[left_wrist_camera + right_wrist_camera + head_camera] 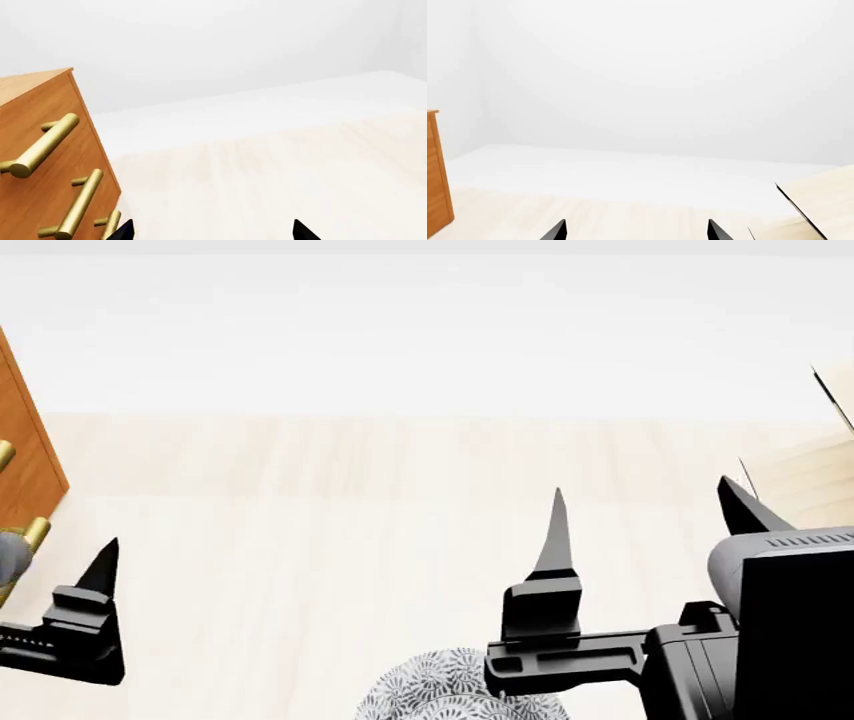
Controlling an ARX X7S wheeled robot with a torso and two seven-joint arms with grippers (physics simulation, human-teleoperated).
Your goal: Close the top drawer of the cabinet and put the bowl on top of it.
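Observation:
The orange-brown cabinet [40, 200] fills the left wrist view's left side, with several brass bar handles down its front. The top drawer [57, 107] carries the uppermost handle [43, 145]; how far out it stands I cannot tell. My left gripper [213, 231] is open beside the cabinet front, holding nothing. In the head view the cabinet [24, 445] shows at the left edge. The grey-patterned bowl [416, 688] sits at the bottom edge, partly hidden under my right arm. My right gripper [647, 520] is open and empty, above and beyond the bowl.
A pale light-wood floor [334, 530] stretches ahead to a white wall. A pale wooden structure [820, 205] with a dark edge stands at the right, close to my right gripper [636, 231]. The cabinet's edge [435, 175] shows at the right wrist view's left.

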